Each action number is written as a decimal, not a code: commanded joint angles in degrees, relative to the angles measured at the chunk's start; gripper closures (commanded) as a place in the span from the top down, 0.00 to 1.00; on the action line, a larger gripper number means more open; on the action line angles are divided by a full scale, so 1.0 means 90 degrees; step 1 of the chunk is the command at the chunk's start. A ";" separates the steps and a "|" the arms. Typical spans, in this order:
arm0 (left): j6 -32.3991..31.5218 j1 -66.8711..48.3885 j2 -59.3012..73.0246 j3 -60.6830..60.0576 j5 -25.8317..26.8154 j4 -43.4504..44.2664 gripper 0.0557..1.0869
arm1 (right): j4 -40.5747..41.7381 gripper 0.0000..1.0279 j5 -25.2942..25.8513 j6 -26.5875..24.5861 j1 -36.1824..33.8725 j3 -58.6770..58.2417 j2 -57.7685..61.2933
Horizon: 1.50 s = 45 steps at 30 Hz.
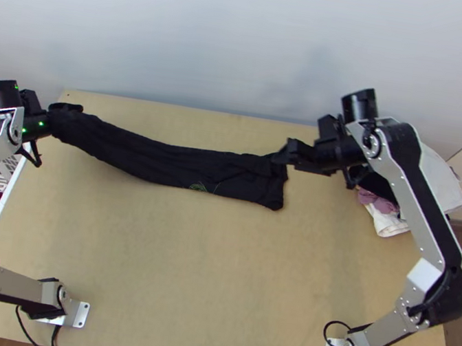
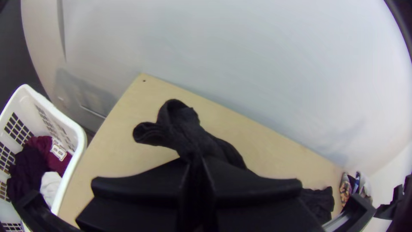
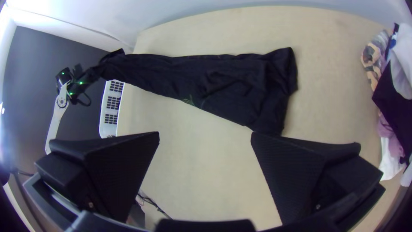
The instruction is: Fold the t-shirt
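Left claw (image 1: 50, 121) — pinching one t-shirt (image 1: 190, 167), one right claw (image 1: 285, 155), parted

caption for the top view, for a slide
Left tool grips one end of a long, narrow black shirt; right tool hovers by the other.

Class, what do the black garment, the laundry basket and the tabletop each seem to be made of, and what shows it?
Black garment: soft matt fabric, perhaps cotton, with creases.
Laundry basket: probably smooth moulded plastic, with a grid of openings.
Tabletop: matt wood or fibreboard, by its even tan face.
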 commanded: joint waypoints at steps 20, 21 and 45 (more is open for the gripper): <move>-0.1385 -0.5805 0.1075 0.1348 -0.0208 0.0128 0.04 | 0.0343 0.96 0.0042 0.0200 -0.0871 -0.2105 -0.0997; -0.1414 -0.5942 0.1202 0.1416 -0.0208 0.0246 0.04 | 0.0353 0.96 0.0042 0.0219 -0.0851 -0.2154 -0.0988; -0.1619 -0.6167 0.3536 0.3633 -0.0638 0.0402 0.04 | 0.0363 0.96 0.0032 0.0239 -0.1115 -0.2554 -0.1017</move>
